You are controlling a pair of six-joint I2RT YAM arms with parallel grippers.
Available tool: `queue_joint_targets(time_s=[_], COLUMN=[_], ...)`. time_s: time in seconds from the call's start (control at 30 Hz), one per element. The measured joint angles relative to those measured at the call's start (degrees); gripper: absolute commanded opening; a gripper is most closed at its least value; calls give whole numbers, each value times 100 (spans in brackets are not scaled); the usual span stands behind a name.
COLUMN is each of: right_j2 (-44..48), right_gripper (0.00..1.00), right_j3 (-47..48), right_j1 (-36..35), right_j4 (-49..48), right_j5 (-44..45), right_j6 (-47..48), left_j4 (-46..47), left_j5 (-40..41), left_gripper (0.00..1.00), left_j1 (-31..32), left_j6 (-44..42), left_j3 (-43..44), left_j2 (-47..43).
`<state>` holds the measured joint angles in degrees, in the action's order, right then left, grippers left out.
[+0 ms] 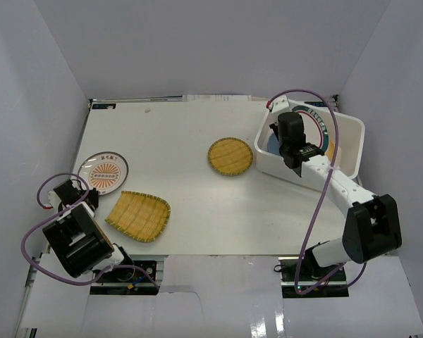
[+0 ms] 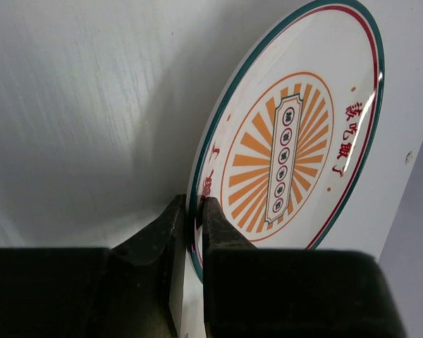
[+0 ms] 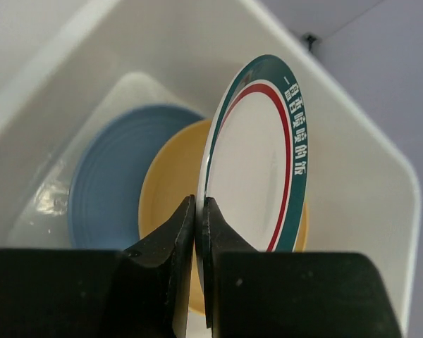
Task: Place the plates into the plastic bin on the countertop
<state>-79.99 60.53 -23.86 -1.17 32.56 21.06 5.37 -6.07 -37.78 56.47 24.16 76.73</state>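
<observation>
At the lower left of the top view, the left gripper (image 1: 84, 194) sits at the near-left edge of the orange-sunburst plate (image 1: 104, 172). In its wrist view the left gripper (image 2: 194, 207) is closed on that plate's green-and-red rim, one finger (image 2: 162, 232) on each face, and the orange-sunburst plate (image 2: 289, 155) stretches away toward the upper right of the frame. Whether the plate is raised off the counter (image 1: 197, 127) cannot be told.

Just to the right of it, low and left of centre, the squarish woven-look plate (image 1: 138, 215) lies flat on the counter, close to the sunburst plate but apart from it. Farther up, near the middle of the frame, the round woven-look plate (image 1: 230, 155) lies flat by itself, just left of the plastic bin (image 1: 359, 134).

The bin stands at the upper right of the top view, and the right arm reaches up from the lower right so that the right gripper (image 1: 293, 144) is over it. In the right wrist view the right gripper (image 3: 199, 204) is clamped on the edge of the green-rimmed white plate (image 3: 250, 162), held on edge and tilted above the plastic bin (image 3: 352, 190). Below and beyond it, inside the bin, a yellow-orange plate (image 3: 170, 176) overlaps a blue plate (image 3: 106, 190) that lies on the bin's floor at the left.
</observation>
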Motion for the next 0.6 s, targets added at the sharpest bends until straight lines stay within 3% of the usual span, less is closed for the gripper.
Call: queue_joint_targets(time_s=[0.13,0.23,0.37,0.47,0.6], right_j2=[-286,-286,-367,-380,33], right_gripper=[8,24,74,89,94], right_j3=[-323,-407,-173,243,623], right_j1=[120,129,129,138,131], right_j4=[404,492,835,1187,1429], right_j5=[-278,-431,-529,-662,-1279], right_j6=[-470,-756,-1119,-1370,-1759], left_j4=[24,-61,-155,-234,-407], left_j5=[-190,-339,-560,-748,-901], left_gripper=[0,0,0,0,0], left_j1=[0,9,52,201,498], left_j6=[-46,-142,-125,-63,-94], left_j3=[-22,-11,-9,35,358], left_j2=[-90,-291,-509,-704,-881])
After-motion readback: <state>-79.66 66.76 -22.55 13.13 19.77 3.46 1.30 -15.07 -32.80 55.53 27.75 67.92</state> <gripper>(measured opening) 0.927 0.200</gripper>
